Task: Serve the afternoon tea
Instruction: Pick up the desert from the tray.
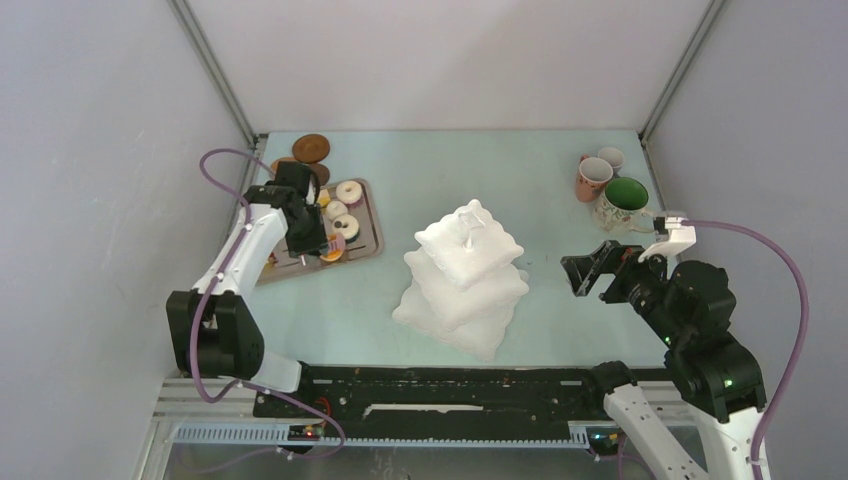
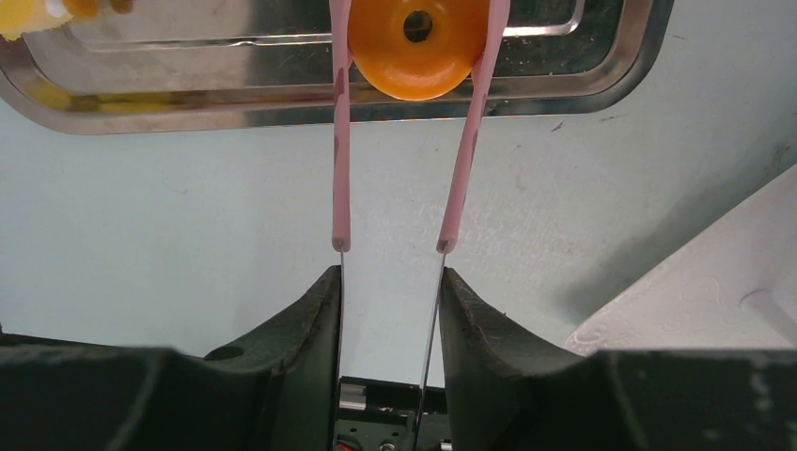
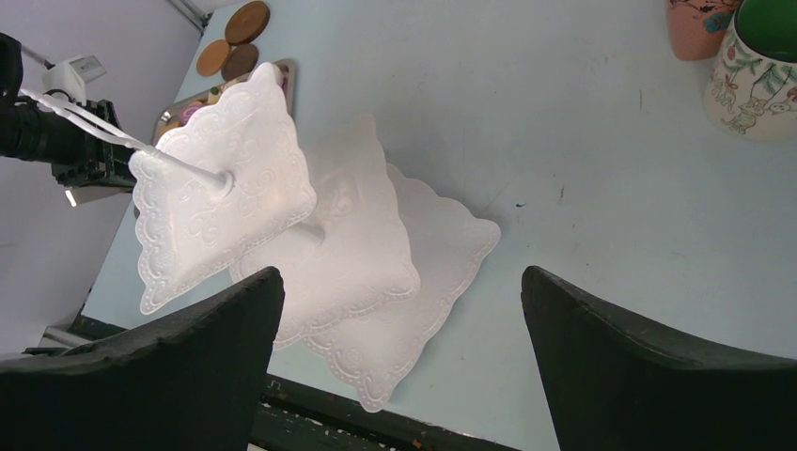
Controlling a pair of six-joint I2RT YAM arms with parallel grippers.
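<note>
My left gripper (image 2: 390,272) is shut on the pink tongs (image 2: 340,169). The tongs pinch an orange ring biscuit (image 2: 418,47) over the near rim of the grey tray (image 2: 188,80); the top view shows the gripper (image 1: 318,240) and biscuit (image 1: 332,254) there. Small donuts (image 1: 349,191) lie in the tray (image 1: 372,238). The white three-tier stand (image 1: 465,270) is in the middle and bare, also in the right wrist view (image 3: 282,216). My right gripper (image 1: 585,270) is open and empty to its right, as the right wrist view (image 3: 399,277) shows.
The pink mug (image 1: 592,178), small pale mug (image 1: 611,158) and green-inside mug (image 1: 625,205) stand at the back right. Brown coasters (image 1: 311,147) lie behind the tray at the back left. A yellow cake (image 2: 19,14) sits in the tray.
</note>
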